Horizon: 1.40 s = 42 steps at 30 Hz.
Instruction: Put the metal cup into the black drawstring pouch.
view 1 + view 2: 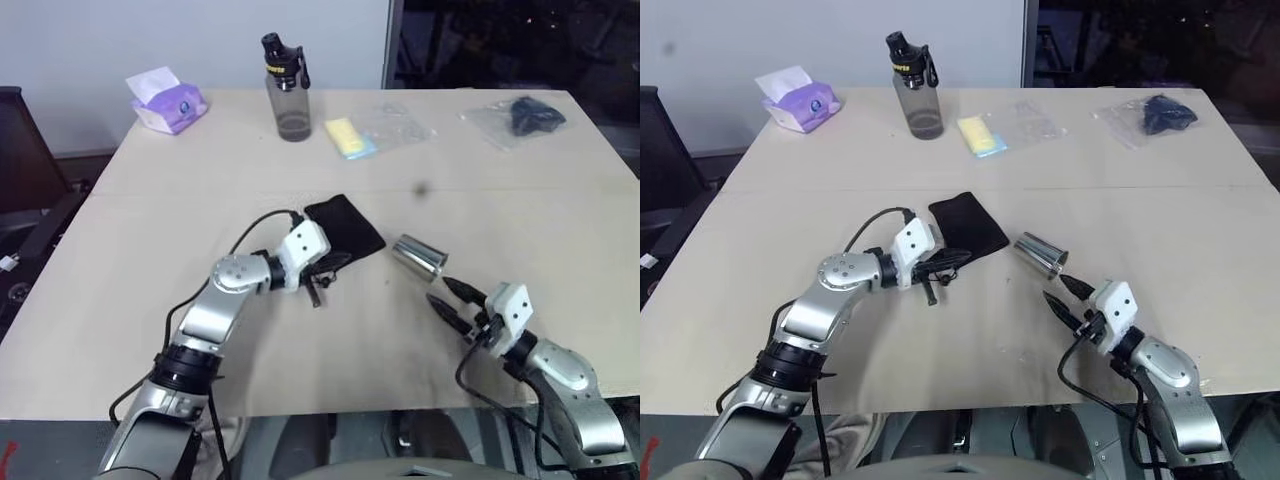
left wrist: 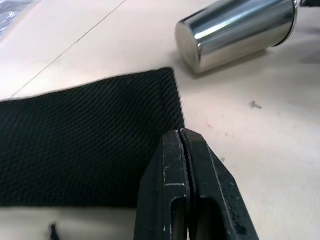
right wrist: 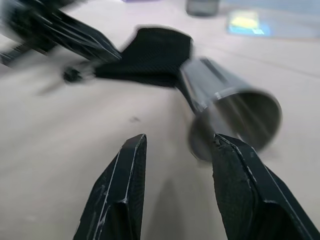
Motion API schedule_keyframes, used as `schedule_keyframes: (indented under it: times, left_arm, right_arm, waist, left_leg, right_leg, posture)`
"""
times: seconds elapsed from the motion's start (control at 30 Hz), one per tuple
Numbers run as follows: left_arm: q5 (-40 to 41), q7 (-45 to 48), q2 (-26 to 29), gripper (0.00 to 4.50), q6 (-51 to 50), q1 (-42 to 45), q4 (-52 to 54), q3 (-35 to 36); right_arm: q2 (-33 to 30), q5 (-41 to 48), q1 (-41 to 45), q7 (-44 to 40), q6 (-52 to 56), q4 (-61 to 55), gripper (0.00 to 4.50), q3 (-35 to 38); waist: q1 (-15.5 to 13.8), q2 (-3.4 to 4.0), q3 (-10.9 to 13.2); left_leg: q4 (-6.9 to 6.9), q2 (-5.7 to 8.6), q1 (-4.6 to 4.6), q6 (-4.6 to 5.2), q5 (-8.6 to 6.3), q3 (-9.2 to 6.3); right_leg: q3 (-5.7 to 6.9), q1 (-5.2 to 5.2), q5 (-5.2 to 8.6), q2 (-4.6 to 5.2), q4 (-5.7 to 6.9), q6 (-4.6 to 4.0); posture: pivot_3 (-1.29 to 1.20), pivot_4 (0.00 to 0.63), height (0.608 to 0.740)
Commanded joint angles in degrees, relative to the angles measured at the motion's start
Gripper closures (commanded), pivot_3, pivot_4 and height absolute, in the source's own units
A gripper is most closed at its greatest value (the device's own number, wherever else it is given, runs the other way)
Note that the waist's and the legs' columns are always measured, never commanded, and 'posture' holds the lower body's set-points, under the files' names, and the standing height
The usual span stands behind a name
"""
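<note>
Metal cup (image 1: 419, 257) on side, empty, beside black pouch (image 1: 345, 227).

Pale wooden table (image 1: 150, 210), metal cup (image 1: 418, 257) on its side, black drawstring pouch (image 1: 345, 225), water bottle (image 1: 287, 88), tissue pack (image 1: 167, 101)

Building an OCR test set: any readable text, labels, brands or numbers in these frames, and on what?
None can be read.
Purple tissue pack: a print on its front, too small to read.
Water bottle: yellow marks on its black cap, not legible.
Metal cup, black drawstring pouch: no markings visible.
</note>
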State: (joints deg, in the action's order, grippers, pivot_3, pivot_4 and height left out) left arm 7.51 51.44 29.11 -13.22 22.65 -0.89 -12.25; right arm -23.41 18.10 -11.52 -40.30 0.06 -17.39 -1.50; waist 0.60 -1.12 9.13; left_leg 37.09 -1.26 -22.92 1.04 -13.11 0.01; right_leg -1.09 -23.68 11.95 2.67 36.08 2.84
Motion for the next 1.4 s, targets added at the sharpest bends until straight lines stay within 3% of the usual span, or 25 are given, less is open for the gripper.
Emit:
schedule_keyframes:
  times: [0.03,0.6,1.1,1.4]
  left_arm:
    - [-2.0,1.7,0.3,4.50,2.4,2.3,-0.5,-1.9]
    - [-10.1,2.6,-2.8,4.50,8.9,11.0,-10.8,-7.1]
    - [-14.4,-1.6,-6.1,4.50,6.6,12.2,-12.8,-8.0]
    - [-12.8,-3.2,-8.5,4.50,3.5,13.2,-13.3,-6.1]
  right_arm:
    - [-1.2,3.2,-0.6,-2.3,2.4,-6.7,2.46,-1.7]
    - [0.8,-3.0,-1.6,2.0,0.8,-7.1,2.46,-5.6]
    - [1.1,-3.7,-2.5,3.0,0.4,-7.5,2.46,-5.8]
    - [1.5,-4.1,-2.0,3.6,-0.2,-7.0,2.46,-6.0]
  waist:
    - [0.0,0.00,0.0]
    - [-0.2,-0.03,0.0]
    - [-0.1,-0.03,0.0]
    - [-0.2,-0.03,0.0]
  left_leg:
    - [0.00,0.00,0.00,0.00,0.00,-0.01]
    - [0.04,0.01,-0.05,0.00,0.00,-0.05]
    - [0.06,0.01,-0.05,0.00,0.00,-0.05]
    - [0.09,0.01,-0.06,0.00,0.00,-0.05]
  right_leg:
    - [0.01,0.00,0.00,0.00,0.00,0.00]
    - [0.04,0.00,0.00,-0.03,0.00,0.01]
    - [0.04,0.00,0.00,-0.03,0.01,0.01]
    - [0.04,0.01,0.00,-0.03,0.02,0.02]
  posture:
    - [0.00,0.150,0.740]
    - [0.00,0.150,0.740]
    - [0.00,0.150,0.740]
    - [0.00,0.150,0.740]
